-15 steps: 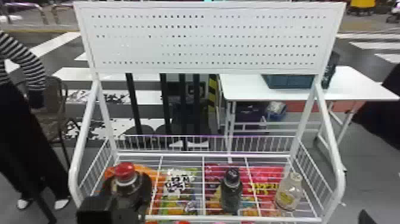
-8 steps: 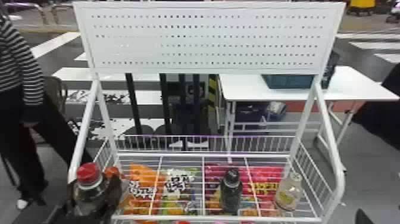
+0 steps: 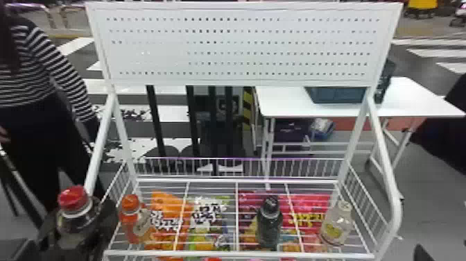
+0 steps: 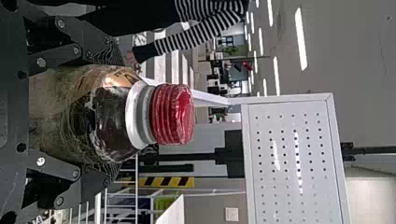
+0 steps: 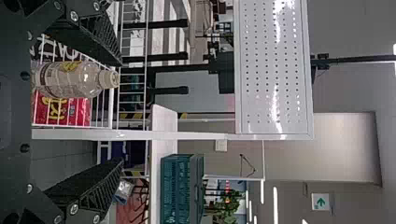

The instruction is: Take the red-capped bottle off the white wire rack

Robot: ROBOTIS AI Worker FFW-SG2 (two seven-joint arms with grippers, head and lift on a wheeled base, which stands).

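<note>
In the head view my left gripper [image 3: 78, 236] is at the lower left, holding the red-capped bottle [image 3: 74, 201] upright beside the left side of the white wire rack [image 3: 239, 256]. The left wrist view shows the left gripper [image 4: 109, 112] shut on the bottle's body, with the red cap [image 4: 173, 114] and neck beyond the fingers. A dark tip of my right gripper [image 3: 421, 255] is at the head view's lower right. In the right wrist view the right gripper [image 5: 119, 112] stands open, a clear bottle [image 5: 70, 79] farther off between its fingers' directions.
An orange-capped bottle [image 3: 133, 220], a dark bottle [image 3: 269, 220] and a pale-capped bottle [image 3: 336, 224] stand on the rack. Snack bags show beneath the wires. A perforated panel [image 3: 242, 45] rises above it. Behind is a white table [image 3: 409, 100] with a teal crate [image 3: 336, 94].
The left gripper has moved left with the red-capped bottle, from over the rack's left part to beside it. The orange-capped bottle has come into view. The person at the left has shifted.
</note>
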